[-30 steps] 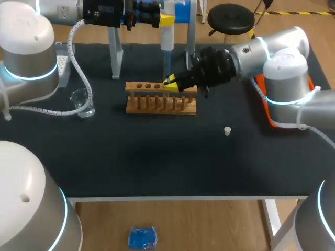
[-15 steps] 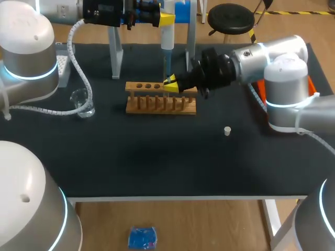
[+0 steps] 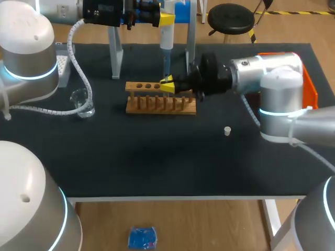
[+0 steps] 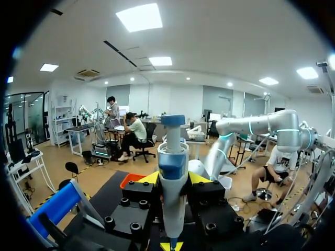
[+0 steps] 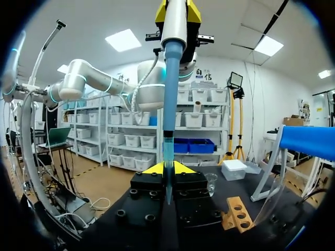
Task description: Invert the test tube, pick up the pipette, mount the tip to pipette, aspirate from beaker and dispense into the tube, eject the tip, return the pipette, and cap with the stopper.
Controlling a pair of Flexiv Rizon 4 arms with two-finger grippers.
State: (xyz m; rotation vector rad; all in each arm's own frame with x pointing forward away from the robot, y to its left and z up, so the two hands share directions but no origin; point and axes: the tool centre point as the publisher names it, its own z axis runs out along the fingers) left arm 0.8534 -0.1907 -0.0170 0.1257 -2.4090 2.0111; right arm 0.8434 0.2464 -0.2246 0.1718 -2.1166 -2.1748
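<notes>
Reaching sideways, right claw (image 3: 168, 83) sits over rack (image 3: 161, 103), under pipette (image 3: 167, 37) in left claw (image 3: 166, 20).

No text, label or number can be read on anything but the wall

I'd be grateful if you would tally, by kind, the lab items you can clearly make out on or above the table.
Pipette: 1
Beaker: 1
Stopper: 1
Wooden rack: 1
Stand: 1
Grey box: 1
Orange tray: 1
Total: 7
</notes>
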